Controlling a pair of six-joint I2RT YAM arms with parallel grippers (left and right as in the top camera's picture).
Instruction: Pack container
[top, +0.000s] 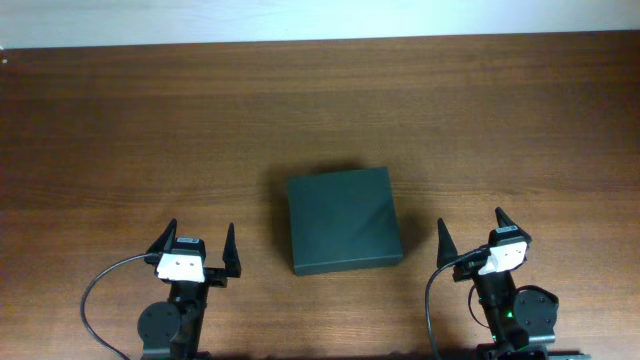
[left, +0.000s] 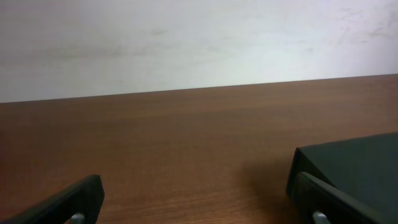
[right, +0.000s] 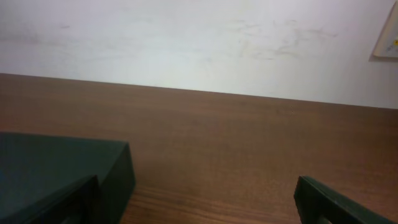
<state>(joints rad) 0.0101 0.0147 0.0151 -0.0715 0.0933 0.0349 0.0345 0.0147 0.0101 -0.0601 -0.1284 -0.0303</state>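
– So, where is the container (top: 343, 220) now?
– In the overhead view it lies flat on the counter (top: 120, 120), a little to the right of the middle of the frame. It is matte dark green and nearly square, and it looks closed. It is turned a little, so its edges do not run parallel with the frame edges.
– And the claws?
– The left claw (top: 200, 235) is in the lower left of the frame and the right claw (top: 470, 225) is in the lower right. The container lies between them, slightly higher in the frame. Both claws have the jaws spread wide and hold only air. Neither one touches the container.
– What does the left wrist view show?
– One finger (left: 68, 202) is in the lower left corner and the other is in the lower right. Behind the right one, a corner of the container comes in from the right edge. Brown wood shows between the fingers, and a pale wall (left: 186, 43) fills the upper part.
– And the right wrist view?
– It is almost the mirror of that. The container is in the lower left, behind the finger there, and the second finger (right: 336, 199) is in the lower right. At the upper right edge a pale sheet (right: 387, 37) is on the wall. I cannot tell what it is.
– Anything more in the overhead view?
– A black cable (top: 95, 300) makes a loop beside the left arm, at the bottom left.
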